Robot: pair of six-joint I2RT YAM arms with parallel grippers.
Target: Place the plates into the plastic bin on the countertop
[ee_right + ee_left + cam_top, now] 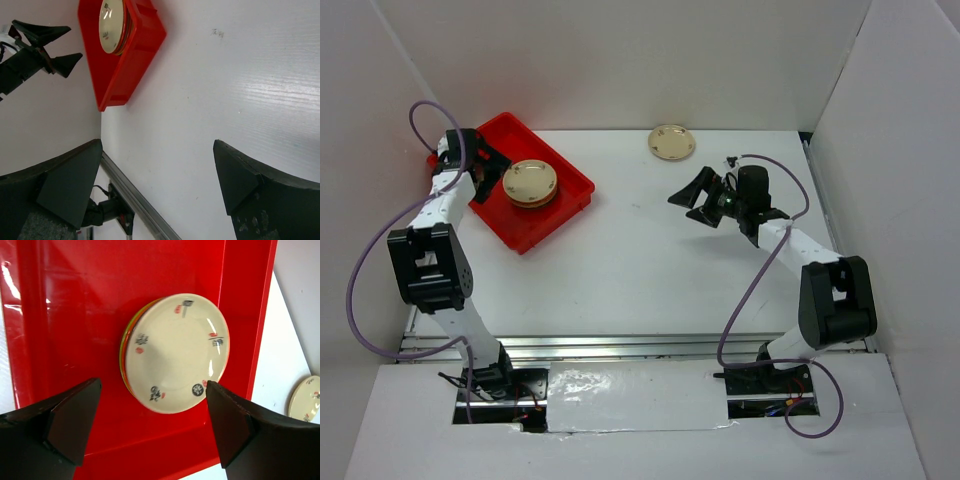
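Red bin (75,315), plates (175,352) inside, beside left end effector (152,384)

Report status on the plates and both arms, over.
Left fingers open above the stack in the red bin. Right fingers open, empty. One beige plate out on the countertop, far edge. Nothing in the way.

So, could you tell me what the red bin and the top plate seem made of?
The red bin looks like glossy moulded plastic: glare streaks along its wall. The top plate looks like glazed ceramic or melamine, cream with printed marks and a highlight; which, I cannot tell.
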